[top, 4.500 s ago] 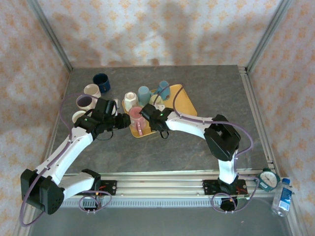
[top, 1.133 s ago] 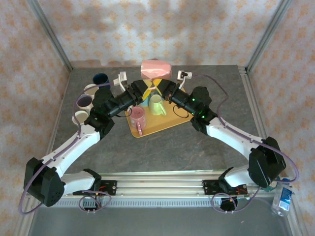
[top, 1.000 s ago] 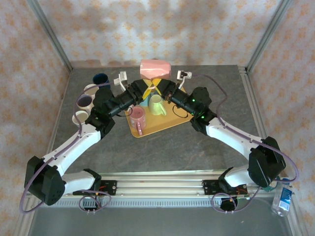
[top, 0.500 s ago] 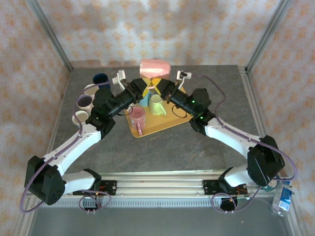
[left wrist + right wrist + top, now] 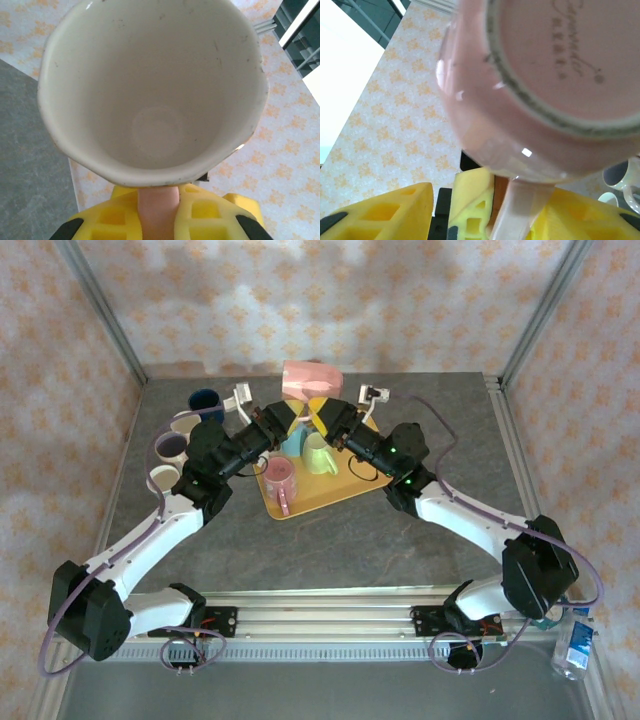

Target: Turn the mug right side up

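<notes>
From above, the pink mug [image 5: 310, 378] hangs on its side over the far end of the tray [image 5: 345, 485], between the left hand [image 5: 278, 416] and the right hand [image 5: 328, 412]. Its long axis is level, with the mouth toward the left arm. At the left wrist, that hand is clenched on the handle [image 5: 157, 205] below the open mouth. At the right wrist, the base faces the lens and the jaws stand released. This looks like a mid-air handover: the right hand should back clear, then the left should roll the mouth upward.

Pink mug [image 5: 310, 378], yellow tray [image 5: 320, 492], perhaps navy cup [image 5: 205, 400]
</notes>
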Robot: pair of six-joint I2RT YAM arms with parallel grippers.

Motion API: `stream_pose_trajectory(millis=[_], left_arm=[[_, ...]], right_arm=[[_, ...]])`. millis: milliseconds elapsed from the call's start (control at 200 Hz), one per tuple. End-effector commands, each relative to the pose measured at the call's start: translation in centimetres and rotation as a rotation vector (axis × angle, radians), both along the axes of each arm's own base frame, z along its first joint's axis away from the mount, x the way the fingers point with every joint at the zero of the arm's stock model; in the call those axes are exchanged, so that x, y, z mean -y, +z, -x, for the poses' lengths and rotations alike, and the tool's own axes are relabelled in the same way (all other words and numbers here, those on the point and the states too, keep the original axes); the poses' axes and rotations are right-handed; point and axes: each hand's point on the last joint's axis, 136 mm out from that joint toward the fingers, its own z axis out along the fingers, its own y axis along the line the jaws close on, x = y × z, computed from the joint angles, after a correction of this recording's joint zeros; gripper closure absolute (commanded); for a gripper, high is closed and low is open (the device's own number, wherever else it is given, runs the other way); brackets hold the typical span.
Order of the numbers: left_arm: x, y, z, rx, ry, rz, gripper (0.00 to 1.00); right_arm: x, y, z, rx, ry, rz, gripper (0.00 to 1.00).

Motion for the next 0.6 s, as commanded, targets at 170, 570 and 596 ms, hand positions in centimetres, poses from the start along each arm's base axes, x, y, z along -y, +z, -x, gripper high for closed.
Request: stream_pose_trajectory(millis=[170, 570, 596], left_arm=[[-2.5, 5.4, 1.7, 0.209, 0.119, -0.095, 1.00], [-7.9, -0.2, 3.9, 0.055, 0.309, -0.580, 1.00], [-8.5, -0.8, 4.1, 0.033, 0.321, -0.622, 1.00]], right_arm=[[2.3, -1.6, 0.2, -0.008, -0.115, 0.139, 0.38], [9.0, -8.3, 1.3, -0.008, -0.325, 0.821, 0.38], [9.5, -8.7, 1.3, -0.008, -0.332, 0.865, 0.38]])
